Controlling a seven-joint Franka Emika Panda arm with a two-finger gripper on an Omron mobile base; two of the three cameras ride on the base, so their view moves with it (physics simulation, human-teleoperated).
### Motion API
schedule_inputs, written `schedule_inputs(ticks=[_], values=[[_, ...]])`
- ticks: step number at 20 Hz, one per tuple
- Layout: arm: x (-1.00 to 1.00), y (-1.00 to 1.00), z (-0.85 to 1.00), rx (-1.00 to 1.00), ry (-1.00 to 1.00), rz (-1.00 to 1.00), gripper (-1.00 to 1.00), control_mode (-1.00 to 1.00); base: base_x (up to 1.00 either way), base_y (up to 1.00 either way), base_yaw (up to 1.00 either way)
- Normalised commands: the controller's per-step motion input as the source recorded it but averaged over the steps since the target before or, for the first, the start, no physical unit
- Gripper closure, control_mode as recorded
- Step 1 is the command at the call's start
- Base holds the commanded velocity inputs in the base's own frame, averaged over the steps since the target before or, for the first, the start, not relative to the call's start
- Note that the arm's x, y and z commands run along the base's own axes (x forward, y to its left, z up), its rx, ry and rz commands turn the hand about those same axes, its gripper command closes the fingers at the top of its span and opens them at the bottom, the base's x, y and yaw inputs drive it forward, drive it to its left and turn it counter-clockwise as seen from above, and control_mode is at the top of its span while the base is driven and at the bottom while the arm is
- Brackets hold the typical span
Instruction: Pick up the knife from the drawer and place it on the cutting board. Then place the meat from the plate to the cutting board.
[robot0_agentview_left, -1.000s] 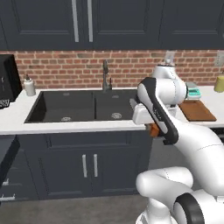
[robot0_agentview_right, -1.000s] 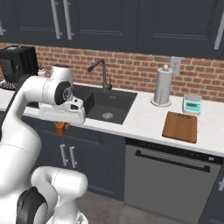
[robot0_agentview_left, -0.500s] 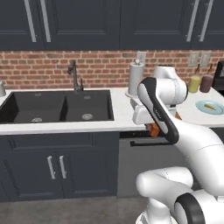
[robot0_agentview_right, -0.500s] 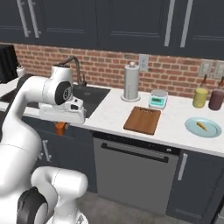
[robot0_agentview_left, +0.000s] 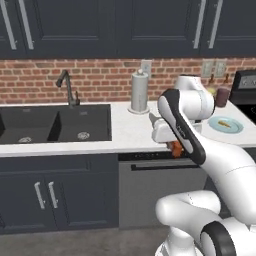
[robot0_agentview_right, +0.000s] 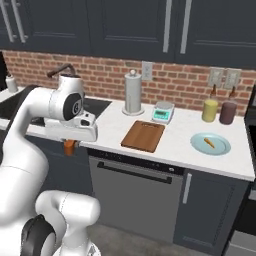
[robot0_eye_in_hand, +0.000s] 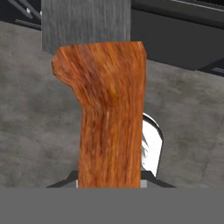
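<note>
1. The knife (robot0_eye_in_hand: 111, 118) is out of the drawer and in the grip of the gripper (robot0_agentview_right: 70, 146): the hand view looks straight along its orange handle to the grey blade beyond it, and both base views show the orange handle poking out under the hand, in front of the table's front edge
2. The jaws are clenched on the knife's handle; their tips are mostly hidden behind it in the hand view, so how deep the hold goes is hard to judge
3. The cutting board (robot0_agentview_right: 144, 135) lies bare near the front edge of the table, between the paper towel roll (robot0_agentview_right: 132, 93) at the back and the plate (robot0_agentview_right: 210, 143) toward the right end; nothing rests on it yet
4. The knife hangs well short of the board and higher than the tabletop, so my reading is that the carry is under way and the set-down has not yet been made
5. The plate holds the meat (robot0_agentview_right: 210, 142), a small tan strip near its middle, untouched as far as I can tell
6. Left to do, by my judgement: carry the knife over the table edge, lay it on the board, let go, then fetch the meat from the plate and put it on the board as well
7. A small teal scale (robot0_agentview_right: 163, 112) sits just behind the board, and two jars (robot0_agentview_right: 218, 110) stand behind the plate at the back edge
</note>
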Motion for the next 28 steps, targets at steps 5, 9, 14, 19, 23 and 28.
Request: schedule_inputs(ticks=[5, 9, 14, 19, 23, 28], values=[[0.00, 0.00, 0.00, 0.00, 0.00, 0.00, 1.00, 1.00, 0.37, -0.52, -0.11], [0.00, 0.00, 0.00, 0.00, 0.00, 0.00, 1.00, 1.00, 0.23, -0.28, -0.20], [0.00, 0.00, 0.00, 0.00, 0.00, 0.00, 1.00, 1.00, 0.32, -0.14, -0.21], [0.00, 0.00, 0.00, 0.00, 0.00, 0.00, 1.00, 1.00, 0.55, -0.14, -0.12], [0.00, 0.00, 0.00, 0.00, 0.00, 0.00, 1.00, 1.00, 0.36, -0.25, -0.05], [0.00, 0.00, 0.00, 0.00, 0.00, 0.00, 1.00, 1.00, 0.01, -0.18, 0.00]])
